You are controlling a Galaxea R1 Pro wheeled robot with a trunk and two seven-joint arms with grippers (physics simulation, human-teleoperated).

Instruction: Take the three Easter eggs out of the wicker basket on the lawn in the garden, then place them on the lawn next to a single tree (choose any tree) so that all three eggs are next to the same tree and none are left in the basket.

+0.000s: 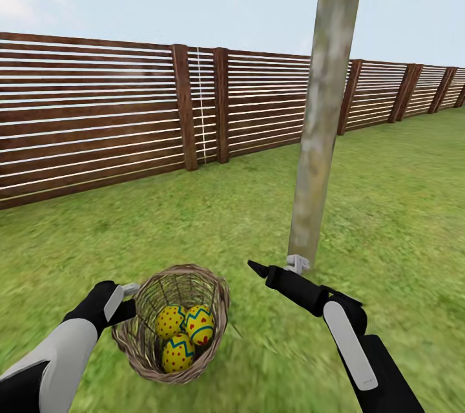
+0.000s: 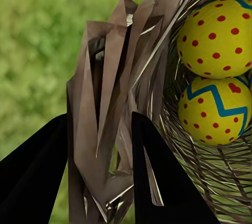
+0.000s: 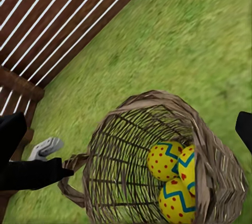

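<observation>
The wicker basket (image 1: 216,309) sits low in the head view over the lawn (image 1: 400,206), tilted, with three Easter eggs (image 1: 170,320) (image 1: 200,324) (image 1: 177,353) inside. My left gripper (image 1: 129,296) is shut on the basket's braided rim (image 2: 113,77); its black fingers (image 2: 163,182) stand on either side of the weave, and two eggs (image 2: 218,37) (image 2: 215,111) lie just beyond. My right gripper (image 1: 276,265) hangs open beside the foot of the tree (image 1: 320,141), a little right of the basket. The right wrist view looks down into the basket (image 3: 205,145) and its eggs (image 3: 164,161).
A dark brown slat fence (image 1: 97,116) runs along the back of the garden, from the left toward the far right. Grass stretches open to the right of the trunk and in front of the fence.
</observation>
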